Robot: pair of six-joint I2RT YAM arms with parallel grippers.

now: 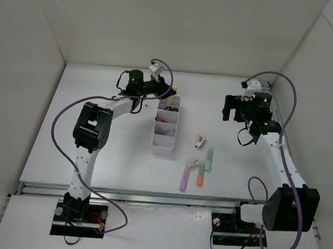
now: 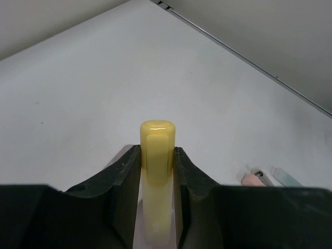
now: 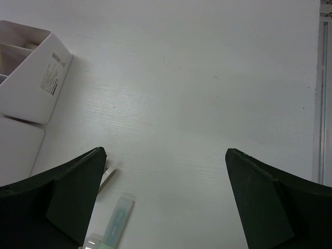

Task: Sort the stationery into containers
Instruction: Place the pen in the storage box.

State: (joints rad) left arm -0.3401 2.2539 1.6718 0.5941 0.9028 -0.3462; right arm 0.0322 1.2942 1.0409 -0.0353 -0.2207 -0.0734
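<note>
Left gripper point(image 2: 157, 154) pinches yellow highlighter point(image 2: 157, 136) by the organiser tray point(image 3: 23, 96), far end
Right gripper point(image 3: 166, 152) gapes wide, holding nothing; label point(image 3: 50, 78) on the organiser tray, print too small to read

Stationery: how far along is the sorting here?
Done: a few items sit in the organiser tray. In hand: the left gripper holds a yellow highlighter over its far end. Left: purple highlighter, orange highlighter, green highlighter and what look like a small stapler and a correction tape lie outside; right gripper open.
</note>
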